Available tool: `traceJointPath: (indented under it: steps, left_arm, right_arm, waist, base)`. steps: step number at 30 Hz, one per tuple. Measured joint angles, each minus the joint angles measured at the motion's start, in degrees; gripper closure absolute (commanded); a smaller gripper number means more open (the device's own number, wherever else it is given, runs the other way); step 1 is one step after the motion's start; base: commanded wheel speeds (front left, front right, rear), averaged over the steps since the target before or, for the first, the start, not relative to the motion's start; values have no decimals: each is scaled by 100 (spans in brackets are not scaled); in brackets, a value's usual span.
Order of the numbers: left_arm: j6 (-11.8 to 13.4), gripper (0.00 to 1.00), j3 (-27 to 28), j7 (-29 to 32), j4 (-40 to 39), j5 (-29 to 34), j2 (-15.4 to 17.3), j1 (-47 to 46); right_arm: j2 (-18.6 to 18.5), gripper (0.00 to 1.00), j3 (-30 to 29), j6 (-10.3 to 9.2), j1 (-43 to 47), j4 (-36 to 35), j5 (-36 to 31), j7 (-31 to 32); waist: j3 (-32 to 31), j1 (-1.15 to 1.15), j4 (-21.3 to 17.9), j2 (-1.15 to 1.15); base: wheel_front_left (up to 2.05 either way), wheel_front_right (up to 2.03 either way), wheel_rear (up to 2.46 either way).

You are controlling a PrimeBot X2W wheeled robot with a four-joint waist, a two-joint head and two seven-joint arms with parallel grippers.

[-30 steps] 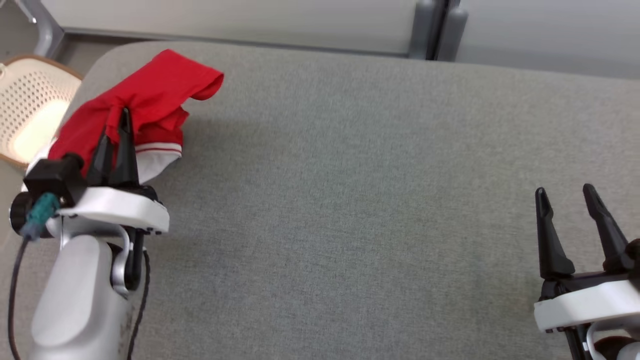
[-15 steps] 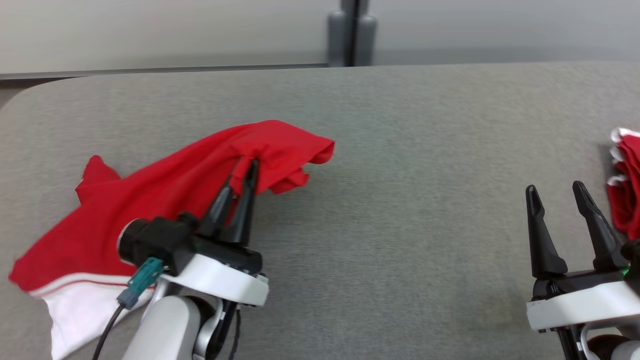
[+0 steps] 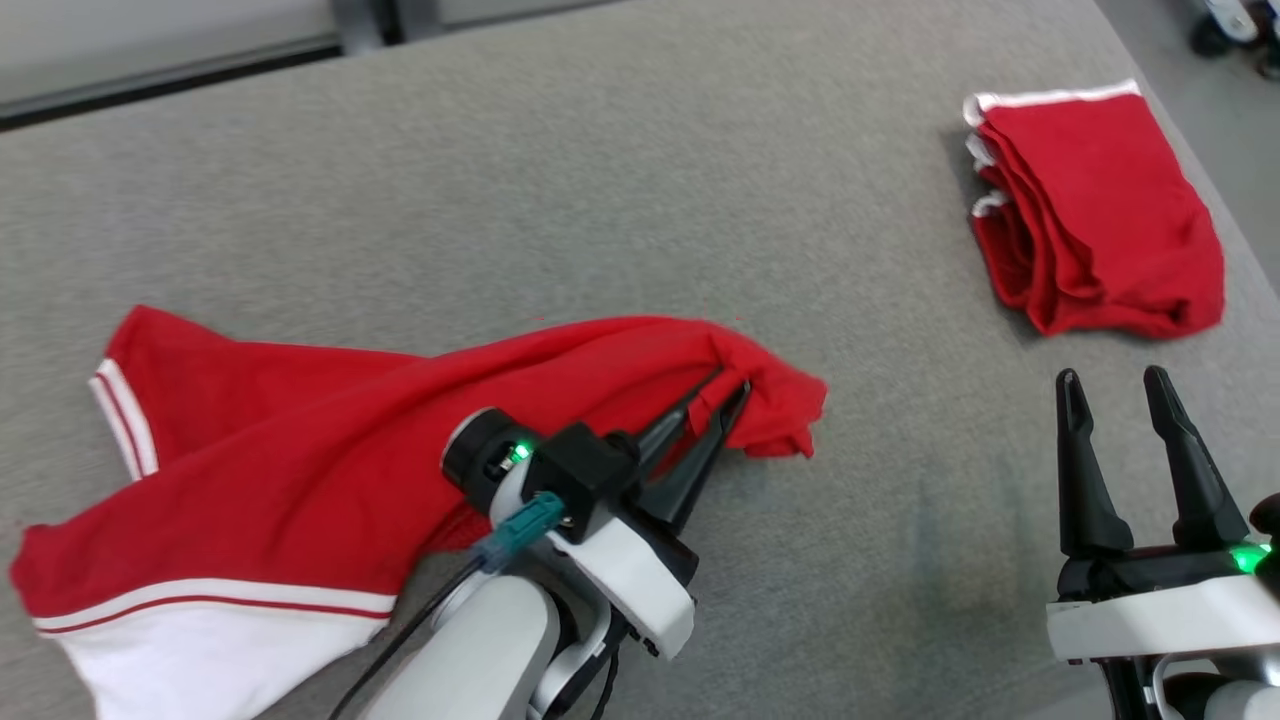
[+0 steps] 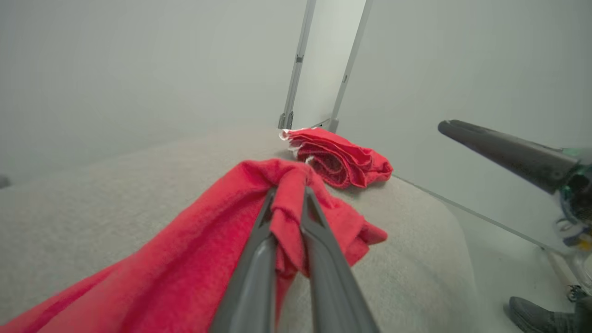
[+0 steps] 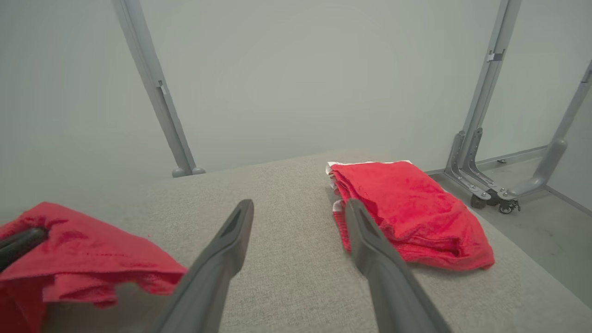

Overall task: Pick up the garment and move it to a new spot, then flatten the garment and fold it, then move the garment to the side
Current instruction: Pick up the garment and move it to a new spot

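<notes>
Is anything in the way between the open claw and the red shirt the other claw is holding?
Nothing visible. Bare grey table lies between the right gripper and the garment held by the left gripper. The folded red pile sits farther back, aside.

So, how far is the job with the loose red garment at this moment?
Done: the pick-up; the left jaws are shut on a bunch of the crumpled red garment with white hem. In hand: apparently the move across the grey fabric table. Left: flattening, folding, moving aside; it lies rumpled. The right jaws stand open and empty, near a folded red cloth stack.
</notes>
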Motion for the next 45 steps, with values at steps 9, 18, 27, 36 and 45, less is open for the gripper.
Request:
traceJointPath:
  steps: [9, 18, 27, 36, 45]
  left_arm:
    - [-60, 0, -624, -201, 197, -40, 114, -192]
    - [187, 0, -243, -687, -594, -229, 480, -176]
    - [973, 0, 1285, -851, -512, -780, 973, 320]
    - [1256, 0, 2394, -909, -367, -1137, 1508, 1221]
    - [1321, 0, 2483, -776, -761, -1180, 1782, 2101]
  right_arm:
    - [5, 0, 8, -1, -120, 289, 65, -207]
    - [9, 0, -82, 0, -181, 296, -158, -30]
    - [8, 0, -234, 0, -34, 112, -338, 292]
    - [8, 0, -287, 0, 242, -174, -354, 544]
    - [9, 0, -282, 0, 541, -180, -354, 713]
  waist:
    - [442, 0, -201, 0]
    - [10, 0, 288, 0]
    - [-575, 0, 826, 0]
    - [-1043, 0, 1276, 0]
    - [-1550, 0, 1531, 0]
  base:
    - [0, 0, 0]
    - [0, 0, 0]
    - [0, 0, 0]
    - [0, 0, 0]
    - [0, 0, 0]
